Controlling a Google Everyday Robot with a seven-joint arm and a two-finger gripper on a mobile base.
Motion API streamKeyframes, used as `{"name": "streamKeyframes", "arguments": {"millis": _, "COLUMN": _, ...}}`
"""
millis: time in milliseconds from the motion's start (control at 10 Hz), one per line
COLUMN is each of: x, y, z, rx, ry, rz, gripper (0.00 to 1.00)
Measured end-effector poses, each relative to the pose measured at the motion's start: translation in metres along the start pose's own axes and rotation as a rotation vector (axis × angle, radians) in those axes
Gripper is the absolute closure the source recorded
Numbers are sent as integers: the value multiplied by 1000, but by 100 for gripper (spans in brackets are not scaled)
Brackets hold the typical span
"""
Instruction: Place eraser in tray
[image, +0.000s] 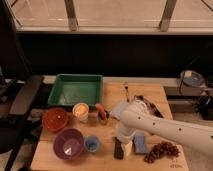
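Note:
The eraser (118, 149) is a small flat black block lying on the wooden table near its front edge. The tray (75, 91) is a large shallow green tray at the back left of the table, with nothing in it that I can make out. My white arm reaches in from the right, and its gripper (124, 141) points down right over the eraser's right side, partly covering it. The eraser is well apart from the tray, in front of it and to the right.
A light blue block (140, 143) lies just right of the eraser, with a dark red bunch (161, 151) beyond it. A purple bowl (68, 144), small blue cup (91, 144), red bowl (55, 119) and pale cup (80, 111) stand between eraser and tray. A black-handled utensil (150, 107) lies at the back right.

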Motion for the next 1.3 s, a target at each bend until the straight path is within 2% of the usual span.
{"name": "streamKeyframes", "arguments": {"millis": 100, "x": 1, "y": 2, "z": 6, "rx": -3, "ry": -9, "rz": 7, "gripper": 22}}
{"name": "streamKeyframes", "arguments": {"millis": 200, "x": 2, "y": 4, "z": 11, "rx": 1, "ry": -22, "rz": 11, "gripper": 27}}
{"name": "streamKeyframes", "arguments": {"millis": 400, "x": 4, "y": 8, "z": 9, "rx": 18, "ry": -29, "rz": 20, "gripper": 42}}
{"name": "streamKeyframes", "arguments": {"millis": 500, "x": 7, "y": 9, "z": 5, "rx": 38, "ry": -34, "rz": 33, "gripper": 56}}
{"name": "streamKeyframes", "arguments": {"millis": 700, "x": 9, "y": 9, "z": 1, "rx": 64, "ry": -39, "rz": 52, "gripper": 72}}
{"name": "streamKeyframes", "arguments": {"millis": 900, "x": 20, "y": 7, "z": -23, "rx": 126, "ry": -28, "rz": 104, "gripper": 94}}
{"name": "streamKeyframes", "arguments": {"millis": 1000, "x": 29, "y": 3, "z": -38, "rx": 155, "ry": -21, "rz": 133, "gripper": 99}}
{"name": "streamKeyframes", "arguments": {"millis": 1300, "x": 68, "y": -34, "z": -100, "rx": 263, "ry": 11, "rz": 221, "gripper": 100}}
